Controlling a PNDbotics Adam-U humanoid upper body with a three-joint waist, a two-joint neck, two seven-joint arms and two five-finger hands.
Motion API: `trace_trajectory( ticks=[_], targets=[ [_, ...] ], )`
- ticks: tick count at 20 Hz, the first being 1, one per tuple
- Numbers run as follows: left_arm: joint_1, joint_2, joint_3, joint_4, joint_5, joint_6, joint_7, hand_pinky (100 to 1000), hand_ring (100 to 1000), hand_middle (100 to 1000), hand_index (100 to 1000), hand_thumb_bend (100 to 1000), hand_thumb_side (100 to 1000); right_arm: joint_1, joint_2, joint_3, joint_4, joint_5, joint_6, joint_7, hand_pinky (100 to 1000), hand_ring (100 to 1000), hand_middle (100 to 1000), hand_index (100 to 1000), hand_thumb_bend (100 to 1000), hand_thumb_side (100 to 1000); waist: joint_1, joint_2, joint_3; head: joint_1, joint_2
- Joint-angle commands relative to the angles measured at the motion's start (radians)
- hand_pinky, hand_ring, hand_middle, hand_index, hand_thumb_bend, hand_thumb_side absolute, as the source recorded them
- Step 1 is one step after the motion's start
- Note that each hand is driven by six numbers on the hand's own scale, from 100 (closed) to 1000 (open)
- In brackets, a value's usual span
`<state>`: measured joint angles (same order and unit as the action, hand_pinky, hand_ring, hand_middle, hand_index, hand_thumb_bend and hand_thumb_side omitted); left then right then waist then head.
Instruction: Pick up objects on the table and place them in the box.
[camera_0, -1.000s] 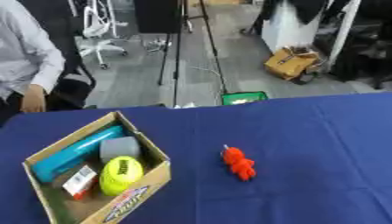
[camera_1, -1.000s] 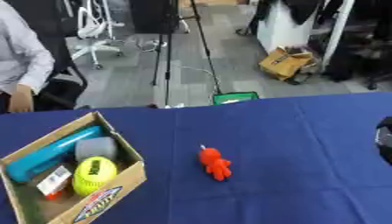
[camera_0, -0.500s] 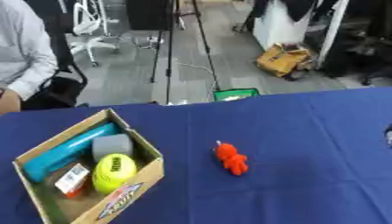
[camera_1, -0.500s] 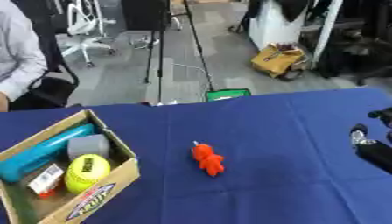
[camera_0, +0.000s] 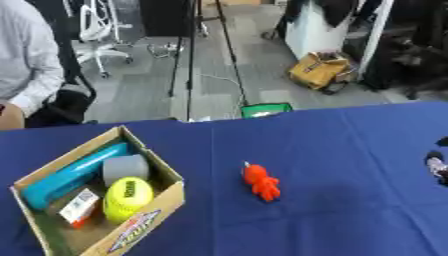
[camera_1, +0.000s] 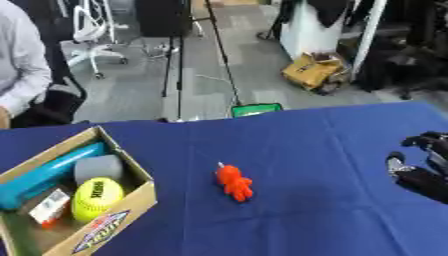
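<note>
Orange toy (camera_1: 234, 183): on blue table (camera_1: 332, 220), right of cardboard box (camera_1: 112, 227). Right hand (camera_1: 423, 171): well right of toy, fingers loosely spread, holding nothing.

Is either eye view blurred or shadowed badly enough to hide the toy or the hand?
Both views are soft throughout. Left eye view: the red toy reads clearly, with a faint shadow beside it. Right eye view: the right hand is dark and smeared at the edge, but its fingers can be made out. No glare on the cloth.

The right hand (camera_1: 420, 167) is cut off at the right edge; the box (camera_1: 122, 215) (lower left) runs past the frame.
</note>
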<state>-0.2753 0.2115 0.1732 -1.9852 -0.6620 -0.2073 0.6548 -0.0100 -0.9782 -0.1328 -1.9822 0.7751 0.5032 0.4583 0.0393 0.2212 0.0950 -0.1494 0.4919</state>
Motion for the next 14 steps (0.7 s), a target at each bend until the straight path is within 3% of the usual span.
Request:
trace_trajectory(
  ticks=[1,9,14],
  targets=[
    [-0.014,0.021,-0.003,-0.015,0.005,-0.001,-0.007,887,808,877,838,100,863,-0.037,-0.06,0.014,-0.018,-0.013,-0.019,0.016,829,899,893,941,100,976,-0.005,-0.022,-0.002,-0.002,0.016],
    [-0.014,0.016,-0.012,-0.015,0.013,0.0,-0.02,886,808,876,828,100,855,-0.159,-0.134,0.141,-0.018,-0.049,-0.047,0.077,874,923,904,963,100,991,-0.005,-0.038,-0.005,-0.003,0.046],
    [-0.018,0.011,-0.018,-0.015,0.019,-0.002,-0.027,886,808,879,827,100,857,-0.245,-0.11,0.191,-0.018,-0.045,-0.043,0.11,861,913,890,978,100,1000,-0.007,-0.045,-0.006,0.001,0.047]
  ],
)
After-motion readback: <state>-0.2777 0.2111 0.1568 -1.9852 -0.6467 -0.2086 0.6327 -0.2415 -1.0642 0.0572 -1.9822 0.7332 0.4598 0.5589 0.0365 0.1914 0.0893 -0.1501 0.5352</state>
